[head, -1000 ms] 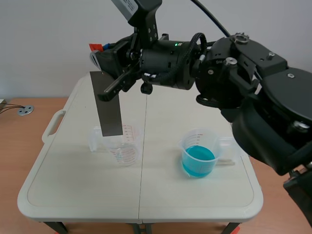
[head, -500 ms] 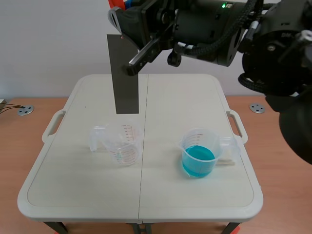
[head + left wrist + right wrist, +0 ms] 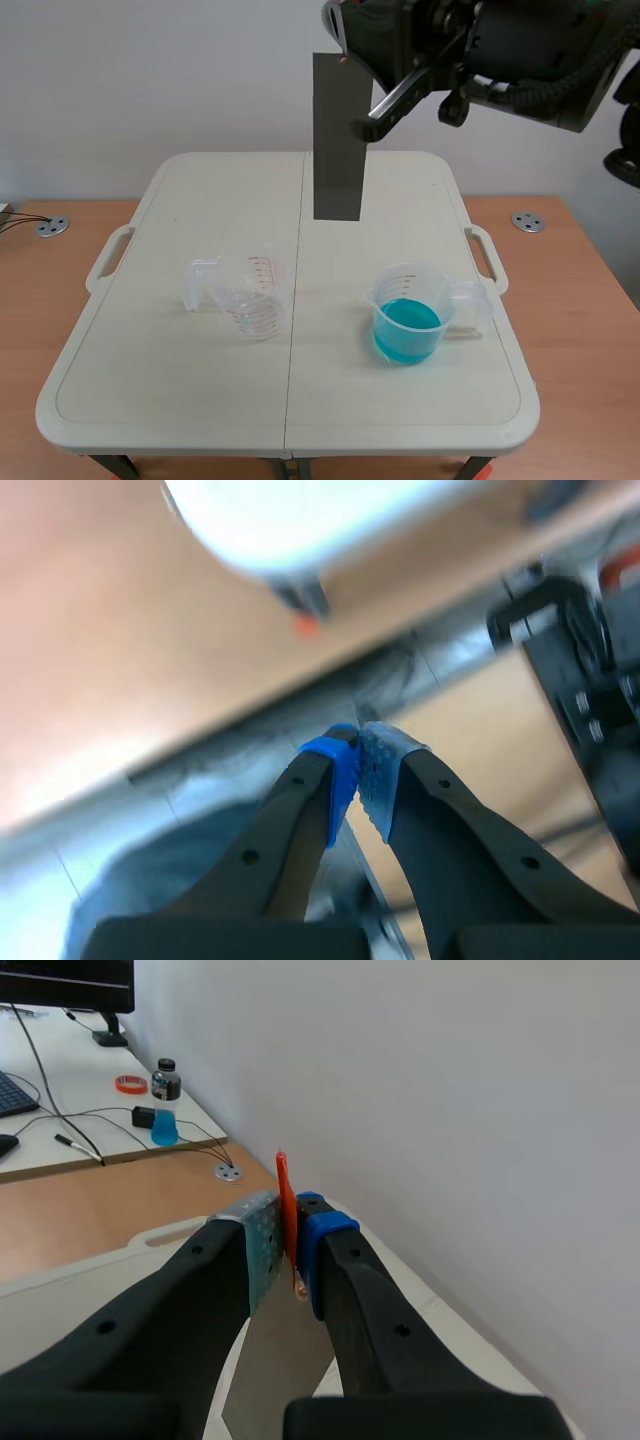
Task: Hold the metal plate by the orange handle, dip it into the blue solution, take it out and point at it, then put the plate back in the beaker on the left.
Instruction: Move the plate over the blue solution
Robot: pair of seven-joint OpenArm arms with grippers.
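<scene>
Contact with the metal plate is made only at its orange handle, on which the two pads of the right gripper are clamped, one on each face. This gripper comes in from the right, across the top of the scene view, so the plate is held high above the desk.

The plate hangs down from the handle. Its long axis is therefore upright, and its lower narrow edge is the one that would enter a liquid first. This edge is seen well above both beakers and touches nothing.

The beaker with the blue solution stands lower and to the right of that edge. The empty beaker stands to the left and is further from it. It is judged that the plate should be carried to the right and then lowered straight, with the long axis kept upright, so that the rim is not struck. How the plate lies in depth from the beaker cannot be told.

The left gripper is closed on nothing, its pads pressed together, and it does not show in the scene view. The dip is thus a matter for the right arm alone.
</scene>
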